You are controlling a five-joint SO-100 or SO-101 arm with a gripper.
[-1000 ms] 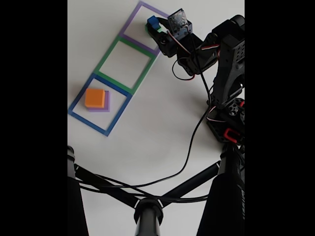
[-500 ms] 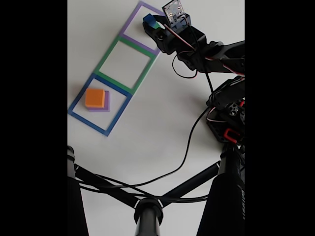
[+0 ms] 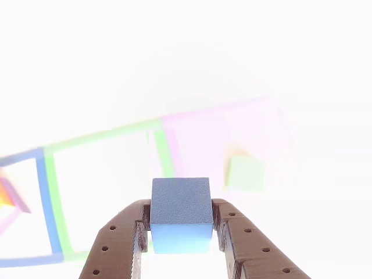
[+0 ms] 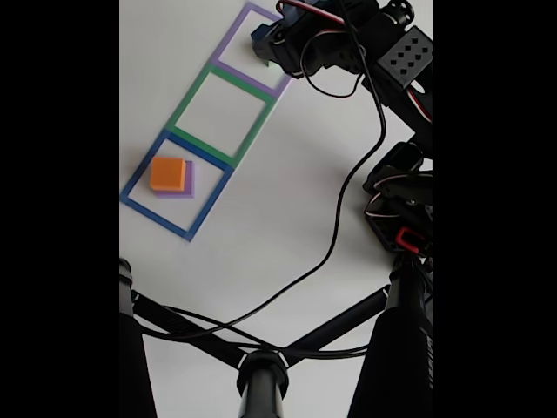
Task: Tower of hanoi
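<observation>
While the orange cube [image 4: 167, 173] is sitting on the pale-purple slab [image 4: 189, 181] in the blue outline [image 4: 139, 209], the gripper [image 3: 181, 232] is pinching the small matte blue cube [image 3: 181, 214], lifting it off the green cube [image 3: 246, 173] over the purple outline [image 4: 233, 39], freeing 1 block.

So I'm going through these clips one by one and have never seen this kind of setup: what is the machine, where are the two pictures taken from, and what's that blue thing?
It is a small black robot arm on a white table, with a two-finger gripper. The fixed view looks down at the table; the other view looks out between the brown fingers. They are shut on a small blue cube, held above the table. Three taped square outlines sit in a row: blue, green and purple. In the blue one, an orange cube rests on a flat purple slab. A green cube sits in the purple one.
</observation>
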